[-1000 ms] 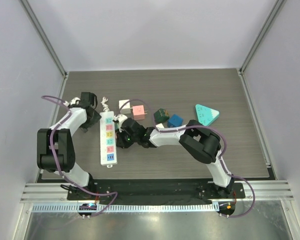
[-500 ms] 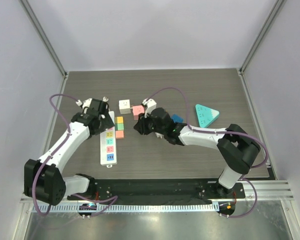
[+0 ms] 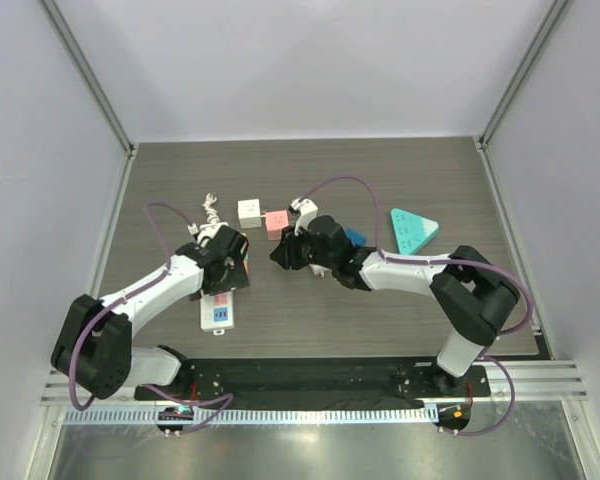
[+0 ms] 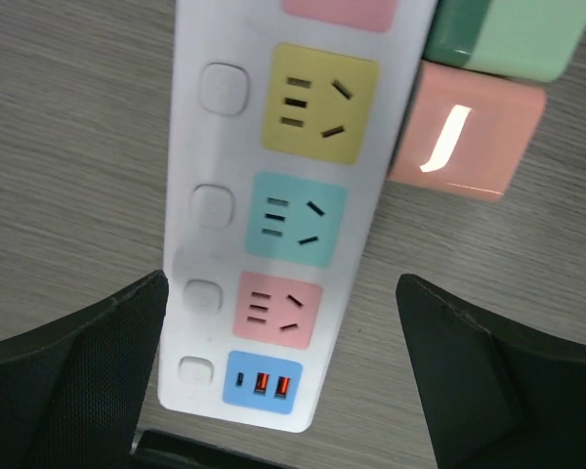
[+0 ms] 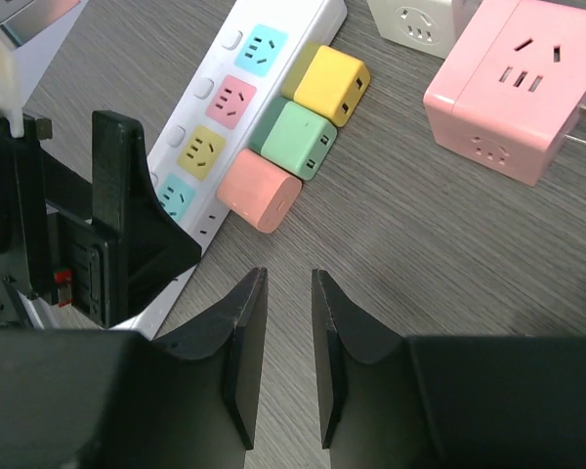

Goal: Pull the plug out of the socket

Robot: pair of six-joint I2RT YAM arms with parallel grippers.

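I see the yellow plug (image 5: 332, 85), green plug (image 5: 295, 139) and salmon plug (image 5: 259, 191) plugged into the side of the white power strip (image 4: 293, 195) — left fingers (image 4: 68, 381) spread wide over it, empty, right fingers (image 5: 239, 362) nearly closed on nothing.

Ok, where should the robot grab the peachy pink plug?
Probably the peachy pink plug is best pinched across its rounded body, coming down from above. It is plugged in, one end in the white strip, with the green plug close beside; its open-table faces are free for the right pincer.
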